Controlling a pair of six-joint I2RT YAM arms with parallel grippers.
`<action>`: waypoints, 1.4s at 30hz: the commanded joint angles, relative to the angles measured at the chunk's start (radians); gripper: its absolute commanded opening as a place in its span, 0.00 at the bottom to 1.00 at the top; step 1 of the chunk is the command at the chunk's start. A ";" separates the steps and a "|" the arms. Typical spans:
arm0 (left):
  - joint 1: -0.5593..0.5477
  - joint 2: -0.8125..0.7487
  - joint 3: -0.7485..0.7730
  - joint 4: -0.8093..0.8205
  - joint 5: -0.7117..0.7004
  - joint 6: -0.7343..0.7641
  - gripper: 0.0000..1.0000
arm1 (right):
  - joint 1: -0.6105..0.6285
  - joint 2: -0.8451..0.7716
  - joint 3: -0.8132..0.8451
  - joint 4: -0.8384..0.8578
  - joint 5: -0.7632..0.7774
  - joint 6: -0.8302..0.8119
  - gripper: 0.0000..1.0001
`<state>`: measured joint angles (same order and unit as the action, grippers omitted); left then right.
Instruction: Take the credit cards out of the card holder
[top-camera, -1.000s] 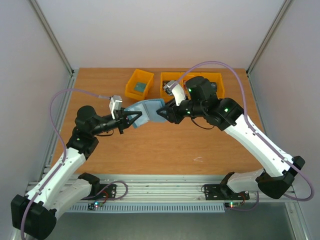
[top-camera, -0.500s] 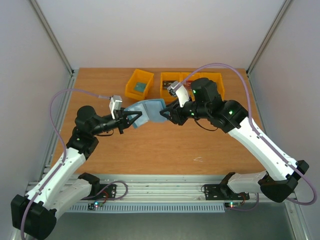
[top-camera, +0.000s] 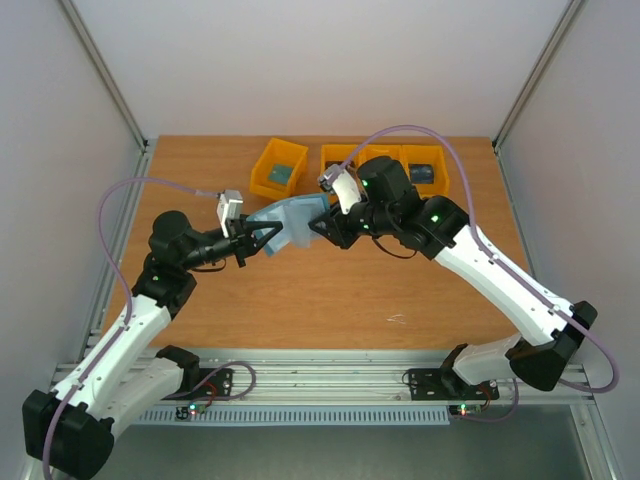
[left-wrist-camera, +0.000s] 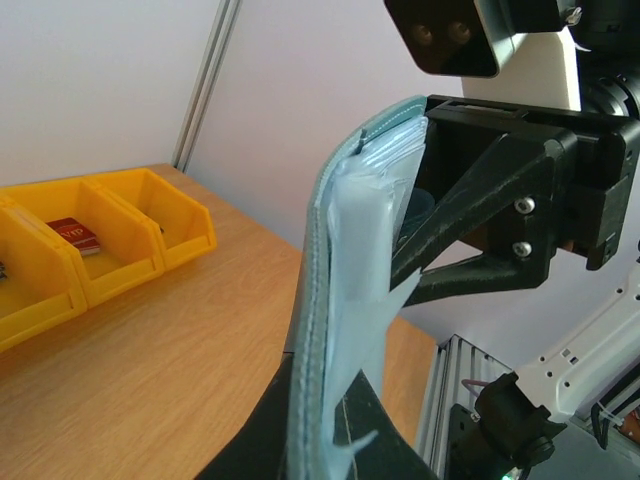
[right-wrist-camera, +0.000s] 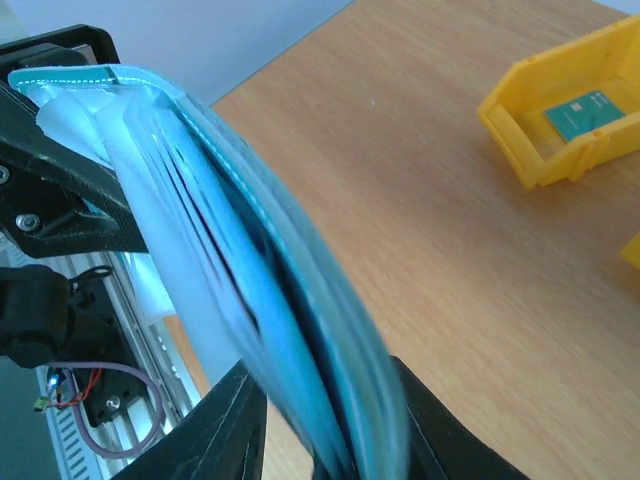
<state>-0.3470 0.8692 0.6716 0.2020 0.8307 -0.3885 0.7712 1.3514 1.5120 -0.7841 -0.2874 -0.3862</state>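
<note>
The card holder (top-camera: 285, 222) is slate-blue outside, with paler grey-blue pockets inside. At the upper centre of the top view the bins (top-camera: 262, 183) are bright yellow. One holds a teal card (top-camera: 282, 175); another, at the left of the left wrist view, holds a red card (left-wrist-camera: 72, 232). The table (top-camera: 330, 290) is orange-brown wood grain.

Your slate-blue card holder (top-camera: 288, 220) hangs above the tabletop (top-camera: 330, 300), centre-far, spread open and bowed, with its pale inner pockets showing. A teal-faced credit card (top-camera: 281, 174) lies in the far-left yellow bin (top-camera: 262, 178), and a red card (left-wrist-camera: 72, 232) lies in another.
</note>
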 joint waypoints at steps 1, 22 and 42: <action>-0.003 -0.020 0.010 0.077 0.052 0.009 0.00 | 0.024 0.048 0.021 0.083 -0.020 -0.002 0.29; -0.005 -0.024 -0.001 -0.001 0.079 0.094 0.72 | 0.046 0.085 0.078 0.122 -0.223 0.029 0.01; -0.006 -0.031 -0.013 0.056 0.022 0.046 0.00 | -0.080 -0.082 -0.080 0.159 -0.248 0.021 0.43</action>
<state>-0.3511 0.8394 0.6689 0.1719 0.8436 -0.2977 0.7326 1.3235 1.4658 -0.6495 -0.5571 -0.3759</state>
